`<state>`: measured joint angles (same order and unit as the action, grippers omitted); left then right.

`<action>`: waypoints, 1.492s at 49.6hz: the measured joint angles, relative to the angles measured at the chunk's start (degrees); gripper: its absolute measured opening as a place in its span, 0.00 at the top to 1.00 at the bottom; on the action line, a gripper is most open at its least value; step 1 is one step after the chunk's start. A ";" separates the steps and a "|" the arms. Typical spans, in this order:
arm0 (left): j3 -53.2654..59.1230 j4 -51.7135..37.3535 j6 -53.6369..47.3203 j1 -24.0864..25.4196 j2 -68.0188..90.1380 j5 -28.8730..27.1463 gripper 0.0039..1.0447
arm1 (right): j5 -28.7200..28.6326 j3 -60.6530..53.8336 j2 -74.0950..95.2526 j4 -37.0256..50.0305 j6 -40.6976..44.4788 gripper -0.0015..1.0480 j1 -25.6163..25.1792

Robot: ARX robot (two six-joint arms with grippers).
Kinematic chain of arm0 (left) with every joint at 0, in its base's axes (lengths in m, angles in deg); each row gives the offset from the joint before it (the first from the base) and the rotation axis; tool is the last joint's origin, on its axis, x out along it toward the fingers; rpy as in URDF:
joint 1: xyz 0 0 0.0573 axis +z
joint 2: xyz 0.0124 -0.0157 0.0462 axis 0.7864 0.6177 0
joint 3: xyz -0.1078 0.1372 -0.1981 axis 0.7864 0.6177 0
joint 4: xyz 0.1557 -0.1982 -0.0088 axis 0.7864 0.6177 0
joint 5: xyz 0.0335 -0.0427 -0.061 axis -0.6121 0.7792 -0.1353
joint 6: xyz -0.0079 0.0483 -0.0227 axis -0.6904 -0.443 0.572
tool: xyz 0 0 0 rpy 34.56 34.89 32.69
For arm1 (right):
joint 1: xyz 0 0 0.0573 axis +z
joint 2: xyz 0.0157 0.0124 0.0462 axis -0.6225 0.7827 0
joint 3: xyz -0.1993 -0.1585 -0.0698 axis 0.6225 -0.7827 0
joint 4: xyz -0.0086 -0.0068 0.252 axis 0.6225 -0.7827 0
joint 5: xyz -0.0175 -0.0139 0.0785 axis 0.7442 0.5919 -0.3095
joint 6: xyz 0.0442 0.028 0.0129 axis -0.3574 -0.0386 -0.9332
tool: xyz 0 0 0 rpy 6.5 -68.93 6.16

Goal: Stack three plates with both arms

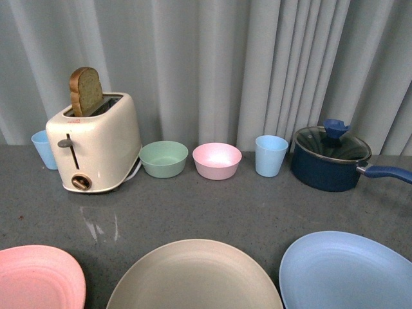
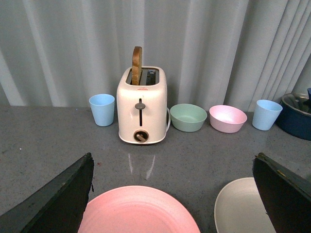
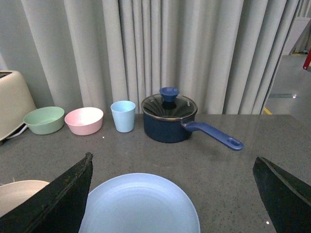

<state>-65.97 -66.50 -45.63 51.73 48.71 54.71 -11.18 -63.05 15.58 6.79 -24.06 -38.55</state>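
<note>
Since the pink plate (image 1: 38, 277) lies left of the beige plate (image 1: 193, 273) and the light blue plate (image 1: 347, 270) right of it, none stacked, and the left gripper (image 2: 173, 158) and right gripper (image 3: 172, 158) gape empty, all stacking is yet undone.

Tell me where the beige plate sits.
In the front view the beige plate lies low and central on the counter, between the pink plate at left and the light blue plate at right.

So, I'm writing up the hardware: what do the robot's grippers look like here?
The left gripper has two matte black, wedge-shaped fingers with slightly scuffed edges; the right gripper has matching fingers. No cables or markings show. The front view shows neither arm.
</note>
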 joint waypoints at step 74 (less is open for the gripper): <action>-45.00 -2.38 -28.61 35.71 108.85 25.90 0.06 | 0.00 0.00 0.00 0.00 0.00 0.07 0.04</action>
<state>-110.98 -68.88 -74.24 87.44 157.56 80.61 -11.18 -63.05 15.58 6.79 -24.06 -38.51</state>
